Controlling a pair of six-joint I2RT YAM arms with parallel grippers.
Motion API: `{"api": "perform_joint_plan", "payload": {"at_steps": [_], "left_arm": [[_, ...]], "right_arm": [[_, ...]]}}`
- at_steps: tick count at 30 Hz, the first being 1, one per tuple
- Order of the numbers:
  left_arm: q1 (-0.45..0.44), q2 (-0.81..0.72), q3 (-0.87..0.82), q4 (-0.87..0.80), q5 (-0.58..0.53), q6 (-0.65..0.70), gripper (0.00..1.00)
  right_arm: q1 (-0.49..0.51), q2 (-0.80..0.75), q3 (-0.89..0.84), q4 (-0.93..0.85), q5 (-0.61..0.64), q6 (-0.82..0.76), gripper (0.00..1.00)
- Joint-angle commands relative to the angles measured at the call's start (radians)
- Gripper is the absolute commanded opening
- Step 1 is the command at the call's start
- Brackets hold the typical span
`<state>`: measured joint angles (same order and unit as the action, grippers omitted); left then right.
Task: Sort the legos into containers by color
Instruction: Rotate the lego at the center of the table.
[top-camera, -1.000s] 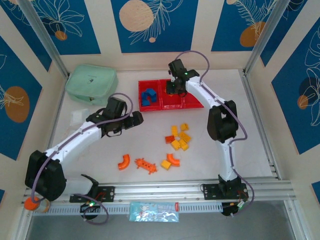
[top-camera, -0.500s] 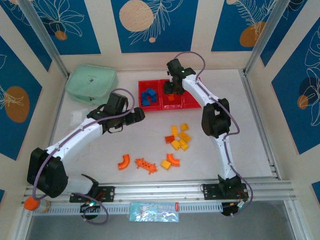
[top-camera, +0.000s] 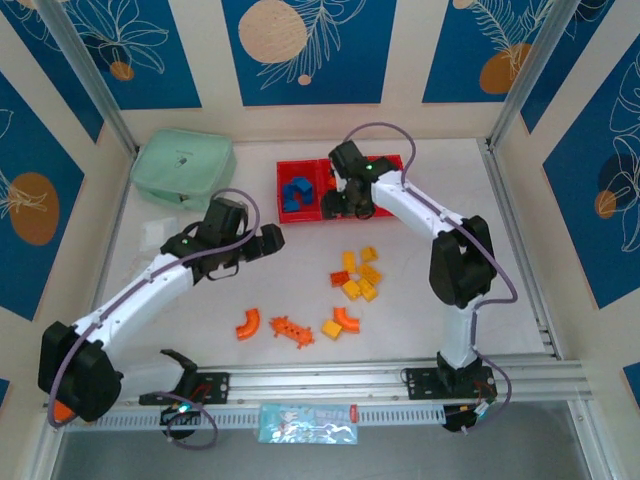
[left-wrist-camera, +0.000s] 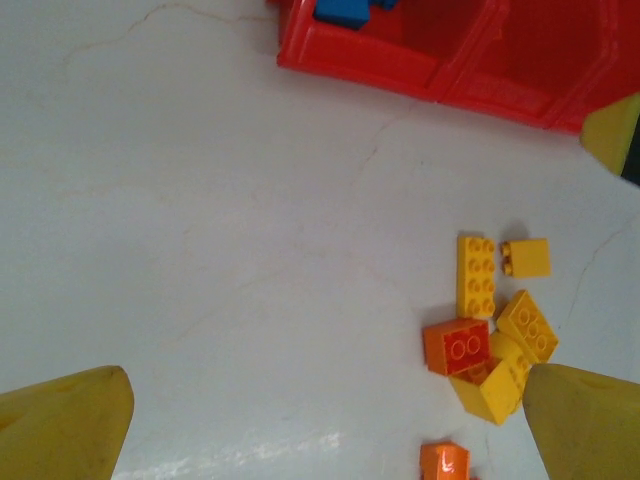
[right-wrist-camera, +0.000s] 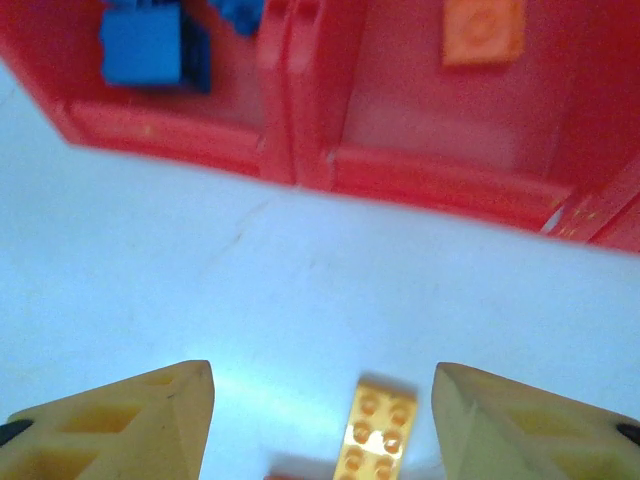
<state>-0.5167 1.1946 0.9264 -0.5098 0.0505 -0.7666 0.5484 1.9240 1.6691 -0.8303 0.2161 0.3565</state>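
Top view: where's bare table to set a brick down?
Free: the stretch between the mint pouch and the red tray; the wide patch in front of the tray, left of the yellow cluster. Crowded: that cluster, and the near row of orange arches and toothed piece.

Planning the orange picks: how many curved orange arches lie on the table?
2. One arch lies left of the toothed orange piece; the other arch lies right of it, beside a yellow brick. Some may be hidden from view.
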Motion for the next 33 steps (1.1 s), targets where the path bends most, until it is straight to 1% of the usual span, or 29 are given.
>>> {"api": "perform_joint_plan", "payload": {"at_steps": [1, 6, 9, 15, 19, 24, 27, 33], "left_arm": [[-0.015, -0.059, -0.052, -0.05, -0.03, -0.036, 0.99], [-0.02, -0.135, -0.143, -0.042, -0.051, -0.084, 0.99], [-0.022, -0.162, -0.183, -0.044, -0.053, -0.106, 0.99], [-0.022, -0.216, -0.235, -0.061, -0.082, -0.137, 0.99], [-0.022, -0.228, -0.236, -0.079, -0.09, -0.14, 0.99], [-0.022, -0.22, -0.23, -0.082, -0.092, -0.138, 0.99], [-0.022, -0.212, -0.225, -0.079, -0.089, -0.137, 0.99], [-0.022, -0.195, -0.228, -0.065, -0.085, -0.134, 0.99]], "right_arm": [[0.038, -0.054, -0.089, 0.0, -0.036, 0.041, 0.61], [0.125, -0.085, -0.224, 0.067, -0.057, 0.023, 0.62], [0.172, -0.074, -0.259, 0.087, -0.072, 0.008, 0.62], [0.245, -0.021, -0.28, 0.116, -0.044, -0.017, 0.62], [0.254, 0.023, -0.275, 0.132, -0.022, -0.029, 0.62], [0.247, 0.057, -0.243, 0.1, 0.072, -0.048, 0.63], [0.234, 0.036, -0.273, 0.08, 0.114, -0.028, 0.64], [0.223, -0.035, -0.344, 0.051, 0.156, 0.005, 0.67]]}}
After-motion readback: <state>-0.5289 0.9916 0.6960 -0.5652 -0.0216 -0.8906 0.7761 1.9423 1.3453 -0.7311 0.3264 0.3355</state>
